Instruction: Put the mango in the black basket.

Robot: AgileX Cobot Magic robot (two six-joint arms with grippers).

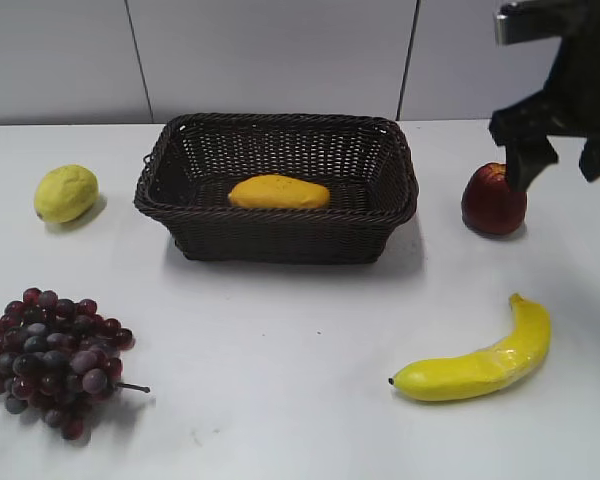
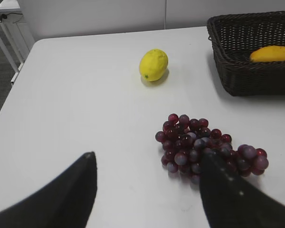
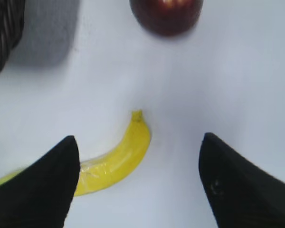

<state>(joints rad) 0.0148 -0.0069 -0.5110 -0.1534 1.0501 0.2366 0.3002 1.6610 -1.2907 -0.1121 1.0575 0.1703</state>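
The orange-yellow mango [image 1: 278,192] lies inside the black basket [image 1: 280,235] at the back middle of the white table. The left wrist view shows it too [image 2: 272,53], in the basket [image 2: 242,78] at the upper right. My right gripper [image 1: 558,162] is open and empty, raised at the upper right above the table near the red apple [image 1: 494,200]. In the right wrist view its jaws [image 3: 138,164] are spread wide over the banana [image 3: 115,159]. My left gripper [image 2: 147,183] is open and empty over bare table beside the grapes [image 2: 204,142].
A yellow-green lemon [image 1: 66,193] sits left of the basket. A dark red grape bunch [image 1: 52,358] lies at the front left. A curved banana [image 1: 480,360] lies at the front right. The apple also shows in the right wrist view [image 3: 166,15].
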